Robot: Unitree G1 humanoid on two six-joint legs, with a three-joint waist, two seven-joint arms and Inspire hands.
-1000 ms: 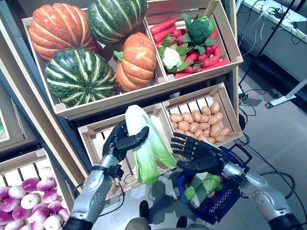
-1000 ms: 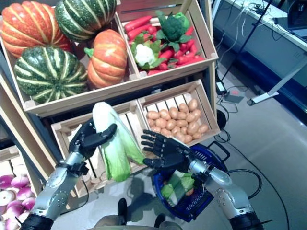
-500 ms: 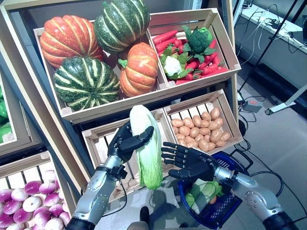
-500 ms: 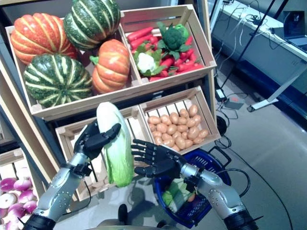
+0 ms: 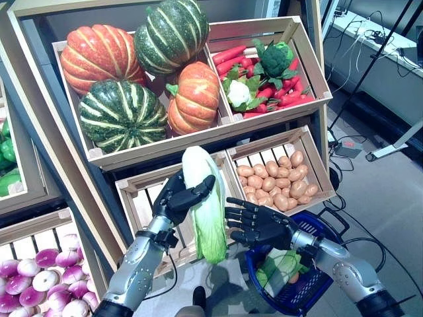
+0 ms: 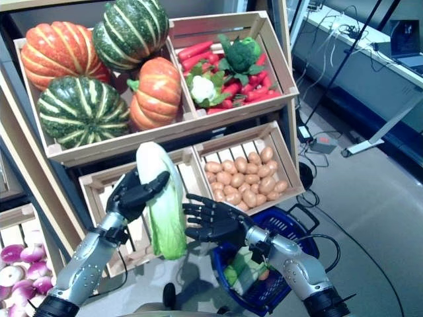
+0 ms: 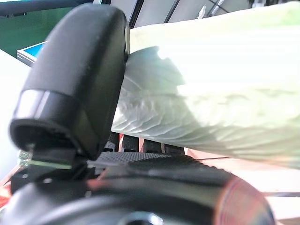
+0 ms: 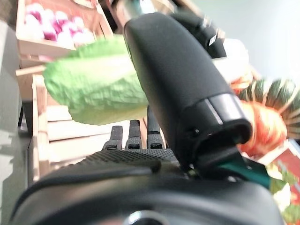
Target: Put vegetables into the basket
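Note:
My left hand (image 5: pixel 177 198) is shut on a long pale-green napa cabbage (image 5: pixel 206 205), held upright in front of the stand's lower crates. Its thumb (image 7: pixel 79 79) presses on the cabbage's leaves (image 7: pixel 211 93). My right hand (image 5: pixel 259 226) is open with fingers spread, right beside the cabbage's lower half, palm toward it; the cabbage's green leaf end (image 8: pixel 93 89) shows past its fingers. The blue basket (image 5: pixel 307 287) stands on the floor below and right of my right hand. Green leafy vegetables (image 5: pixel 281 264) lie in it.
A wooden stand of slanted crates (image 5: pixel 198 135) rises right behind both hands. A crate of potatoes (image 5: pixel 277 178) is just above my right hand. Grey floor lies to the right, with cables and a metal stand leg (image 5: pixel 393 142) farther off.
My left hand has carried the cabbage a little right and turned it more upright. My right hand has moved left, close up to the cabbage. The camera has shifted too.

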